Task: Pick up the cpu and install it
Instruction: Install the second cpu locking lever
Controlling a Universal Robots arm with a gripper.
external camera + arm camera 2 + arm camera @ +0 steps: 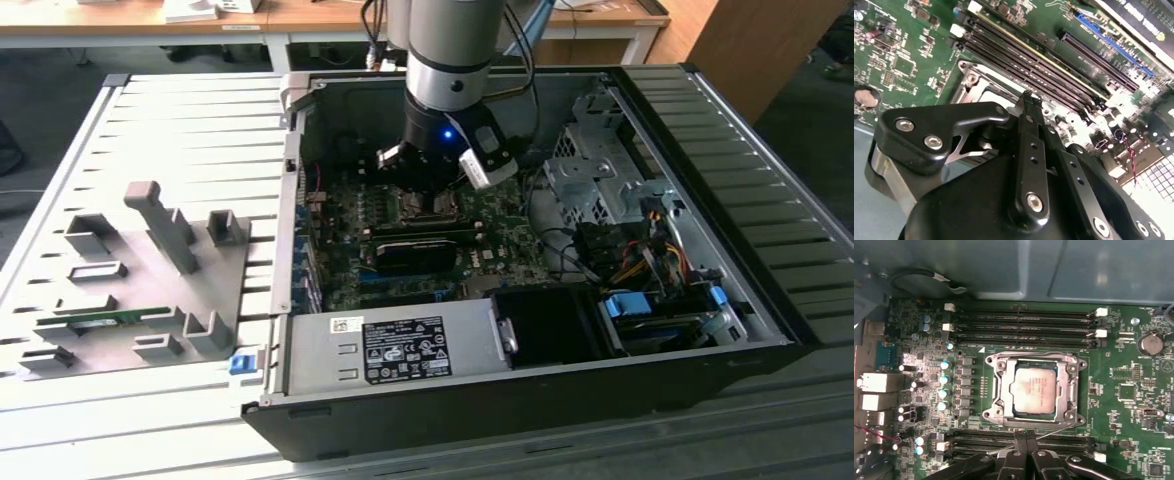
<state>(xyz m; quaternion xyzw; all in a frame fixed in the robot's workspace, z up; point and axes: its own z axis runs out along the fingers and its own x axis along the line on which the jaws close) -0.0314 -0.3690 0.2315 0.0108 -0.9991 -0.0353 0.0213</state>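
Note:
The cpu (1034, 387), a small square chip with a silvery-grey top, lies flat inside the square metal-framed socket (996, 390) on the green motherboard (1134, 405). In the first wrist view my gripper (1025, 436) sits just beside the socket's edge with its black fingers pressed together and nothing between them. The second wrist view shows the same shut fingertips (1029, 102) over the socket frame (976, 80). In the exterior view the gripper (424, 192) hangs low inside the open computer case, directly above the socket (430, 210).
Memory slots (1024, 325) run along both sides of the socket. A grey power supply (387, 350) and a black shroud (554, 325) fill the case's front, with a drive cage (601, 170) and cables on the exterior view's right. A grey fixture plate (134, 280) holds a green memory stick (100, 320).

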